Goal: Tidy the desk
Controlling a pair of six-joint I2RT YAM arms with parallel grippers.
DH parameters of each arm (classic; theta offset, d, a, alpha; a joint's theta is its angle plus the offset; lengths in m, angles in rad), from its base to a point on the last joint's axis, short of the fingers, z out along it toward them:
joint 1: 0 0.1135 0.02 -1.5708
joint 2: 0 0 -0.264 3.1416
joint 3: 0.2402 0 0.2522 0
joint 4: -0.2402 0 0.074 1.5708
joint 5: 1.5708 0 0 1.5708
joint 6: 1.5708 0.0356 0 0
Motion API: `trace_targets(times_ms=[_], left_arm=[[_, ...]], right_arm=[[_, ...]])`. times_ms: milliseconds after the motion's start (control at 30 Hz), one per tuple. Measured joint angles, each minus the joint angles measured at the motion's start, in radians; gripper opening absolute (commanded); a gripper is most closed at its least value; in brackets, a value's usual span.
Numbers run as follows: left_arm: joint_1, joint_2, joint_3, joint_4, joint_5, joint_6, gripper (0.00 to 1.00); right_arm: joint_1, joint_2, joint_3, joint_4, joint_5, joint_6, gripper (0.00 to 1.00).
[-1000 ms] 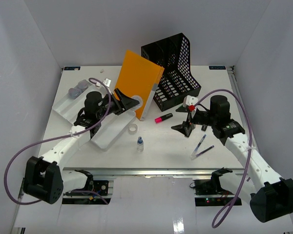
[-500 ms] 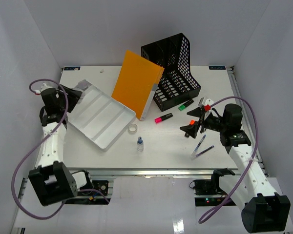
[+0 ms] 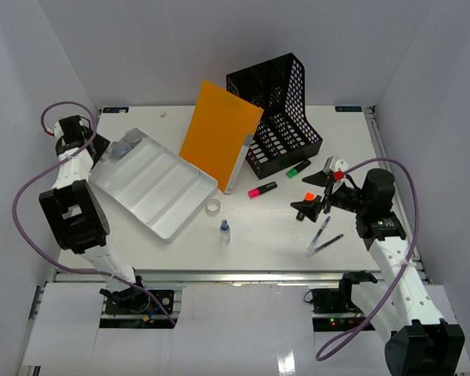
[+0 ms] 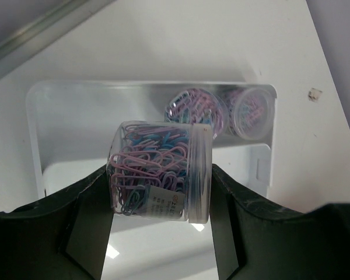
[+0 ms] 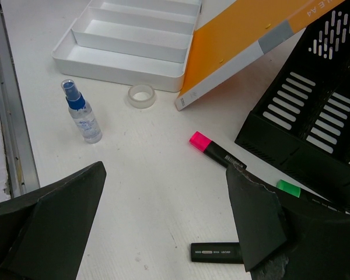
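Left gripper [image 4: 160, 198] holding a clear jar of paper clips [image 4: 160, 175], both fingers pressed on its flat ends. The jar lies on its side, long axis running finger to finger. It hangs over the end compartment of the white tray [image 4: 58, 116], where two more jars [image 4: 195, 111] lie side by side just beyond it. The left arm is the nearer one to the tray, so the set-down seems to be its job.

The desk [image 3: 258, 235] spreads under both arms. Over its right half the right gripper [image 5: 154, 221] hovers with fingers wide and nothing between them. A black marker [image 5: 216, 252] lies just below the fingers, and a pink highlighter [image 5: 213, 150] lies ahead of them on a slant.

Writing: the jar's label and the marker's white print are too small to read. The orange folder [image 5: 251, 41] carries grey lettering cut by the frame edge (apparently ending "A4").
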Motion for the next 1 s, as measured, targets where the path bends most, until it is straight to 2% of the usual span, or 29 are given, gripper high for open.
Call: trace_targets(times_ms=[133, 300, 767, 900, 1000], left_arm=[[0.006, 0.092, 0.085, -0.031, -0.04, 0.039, 0.01], [0.008, 0.175, 0.141, -0.053, -0.078, 0.081, 0.09], [0.008, 0.238, 0.178, -0.09, -0.082, 0.151, 0.82], [0.008, 0.236, 0.194, -0.088, -0.078, 0.165, 0.92], [0.008, 0.234, 0.195, -0.09, -0.076, 0.176, 0.93]], right_arm=[[0.0, 0.0, 0.0, 0.0, 0.0, 0.0, 0.9], [-0.01, 0.0, 0.0, 0.0, 0.0, 0.0, 0.9], [-0.047, 0.007, 0.0, 0.0, -0.001, -0.001, 0.9], [-0.06, 0.007, -0.001, 0.0, -0.005, -0.005, 0.9], [-0.066, 0.007, -0.003, 0.0, -0.01, -0.006, 0.9]])
